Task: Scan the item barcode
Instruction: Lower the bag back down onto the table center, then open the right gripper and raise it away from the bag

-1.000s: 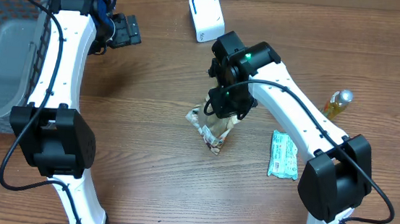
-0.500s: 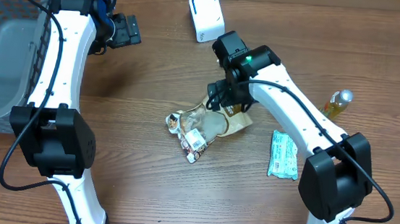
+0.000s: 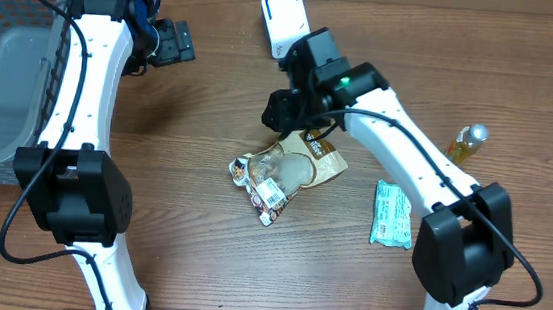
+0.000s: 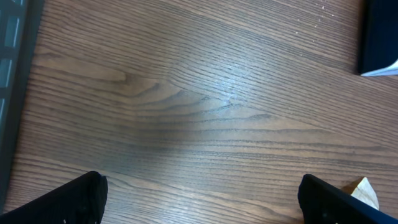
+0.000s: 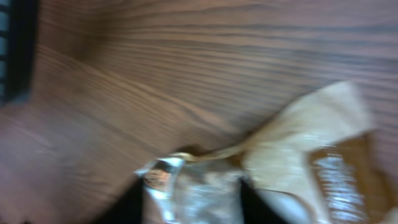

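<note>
My right claw [image 3: 278,111] had the snack pouch [image 3: 285,171] upright a second ago; now the pouch lies flat on the table [image 3: 196,268] just beside it, and the blurred wrist view cannot tell me whether its jaws pinch anything. My left claw [image 3: 174,42] hangs spread wide; I judge a regrip must come before the white scanner [image 3: 283,20].

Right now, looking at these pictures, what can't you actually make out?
Right gripper: overhead, its own body covers the jaws; the right wrist view is motion-blurred, so open or shut is unclear.
Snack bag: its label print is too small overhead and blurred in the right wrist view.
Basket: cut off by the overhead picture's left edge.
Small bottle: too small overhead to read.
</note>
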